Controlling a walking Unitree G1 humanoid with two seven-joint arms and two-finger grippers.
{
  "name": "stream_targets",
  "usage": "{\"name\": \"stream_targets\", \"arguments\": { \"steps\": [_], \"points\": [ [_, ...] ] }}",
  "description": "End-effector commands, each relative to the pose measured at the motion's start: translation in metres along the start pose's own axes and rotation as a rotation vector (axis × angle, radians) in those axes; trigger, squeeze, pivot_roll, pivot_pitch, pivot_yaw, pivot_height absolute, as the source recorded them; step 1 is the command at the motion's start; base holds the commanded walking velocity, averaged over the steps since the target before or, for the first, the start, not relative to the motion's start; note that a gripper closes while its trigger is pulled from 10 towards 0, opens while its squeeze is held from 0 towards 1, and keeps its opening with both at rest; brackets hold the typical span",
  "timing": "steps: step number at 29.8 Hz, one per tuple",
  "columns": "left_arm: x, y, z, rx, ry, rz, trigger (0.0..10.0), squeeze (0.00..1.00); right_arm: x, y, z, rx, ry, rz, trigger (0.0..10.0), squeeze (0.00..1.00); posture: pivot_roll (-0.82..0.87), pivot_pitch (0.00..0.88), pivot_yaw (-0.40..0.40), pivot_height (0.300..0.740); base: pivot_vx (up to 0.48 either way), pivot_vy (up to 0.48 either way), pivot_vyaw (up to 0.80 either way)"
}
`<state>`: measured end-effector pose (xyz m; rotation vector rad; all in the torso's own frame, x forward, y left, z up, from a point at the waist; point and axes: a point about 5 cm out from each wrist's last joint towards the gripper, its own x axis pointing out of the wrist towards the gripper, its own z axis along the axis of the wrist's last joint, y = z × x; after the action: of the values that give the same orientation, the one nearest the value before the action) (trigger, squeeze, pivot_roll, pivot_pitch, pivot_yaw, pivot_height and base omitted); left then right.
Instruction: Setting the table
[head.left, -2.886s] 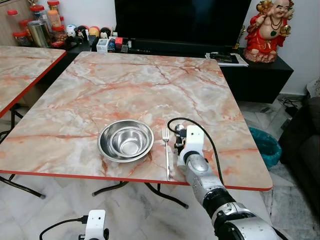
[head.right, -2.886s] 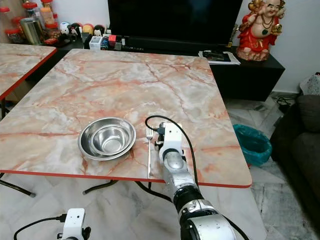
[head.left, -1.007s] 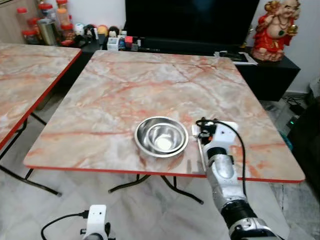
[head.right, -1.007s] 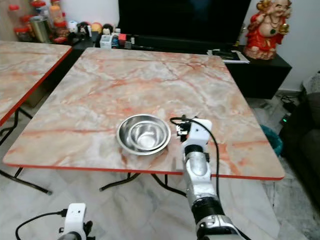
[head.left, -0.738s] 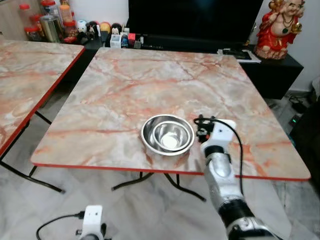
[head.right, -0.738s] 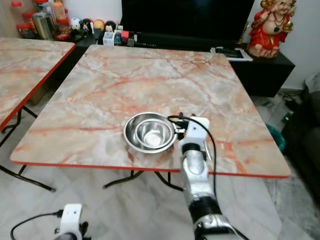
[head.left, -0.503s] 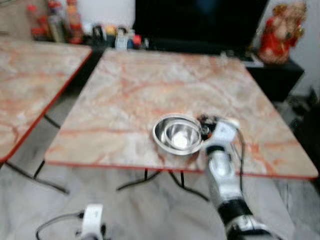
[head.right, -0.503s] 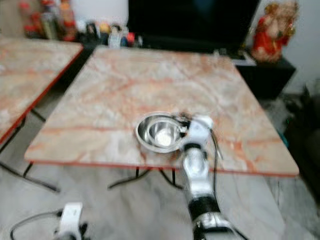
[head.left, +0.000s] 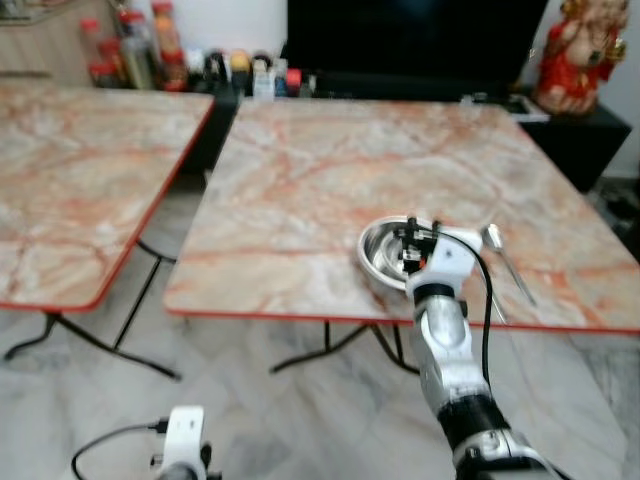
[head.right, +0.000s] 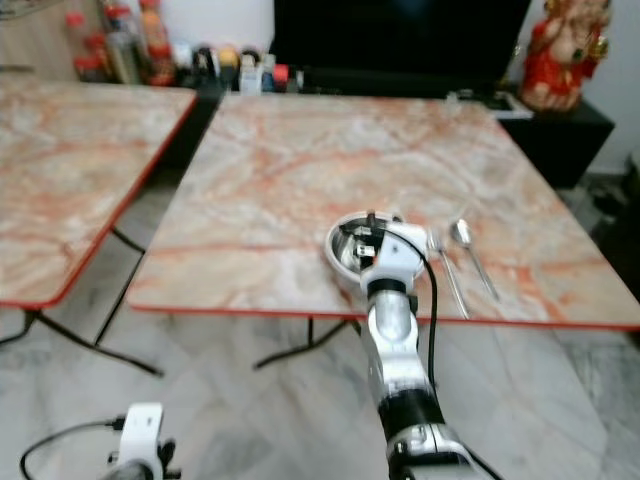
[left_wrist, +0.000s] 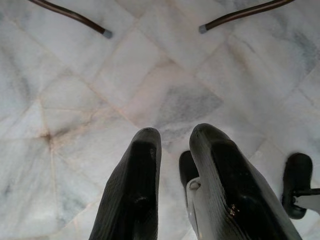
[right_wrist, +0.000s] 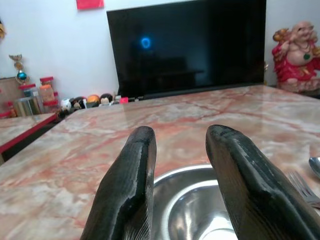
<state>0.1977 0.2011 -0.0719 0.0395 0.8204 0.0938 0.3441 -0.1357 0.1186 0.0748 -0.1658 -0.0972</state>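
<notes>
Right hand (right_wrist: 180, 185) now over the bowl (head.left: 385, 255) instead of beside the fork (head.right: 445, 268); fingers narrowly parted, empty. Fork and spoon (head.right: 470, 250) lie right of bowl on worktop (head.left: 300, 180). Setting looks mostly done. Left hand (left_wrist: 175, 185) idle over floor, slightly parted.
</notes>
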Motion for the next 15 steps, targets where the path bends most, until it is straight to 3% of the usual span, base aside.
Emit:
{"name": "stream_targets", "arguments": {
  "steps": [1, 15],
  "points": [
    [0.0001, -0.0064, -0.0017, -0.016, 0.011, -0.013, 10.0, 0.0, 0.0005, -0.0095, 0.004, -0.02, -0.02, -0.026, 10.0, 0.0, 0.04, 0.0, -0.03, 0.74, 0.0, 0.33, 0.0],
    [0.0, -0.0062, -0.0019, -0.017, 0.011, -0.013, 10.0, 0.0, 0.0006, -0.0107, 0.0054, -0.041, -0.026, -0.023, 10.0, 0.0, 0.04, 0.0, -0.029, 0.74, 0.0, 0.351, 0.0]
  ]
}}
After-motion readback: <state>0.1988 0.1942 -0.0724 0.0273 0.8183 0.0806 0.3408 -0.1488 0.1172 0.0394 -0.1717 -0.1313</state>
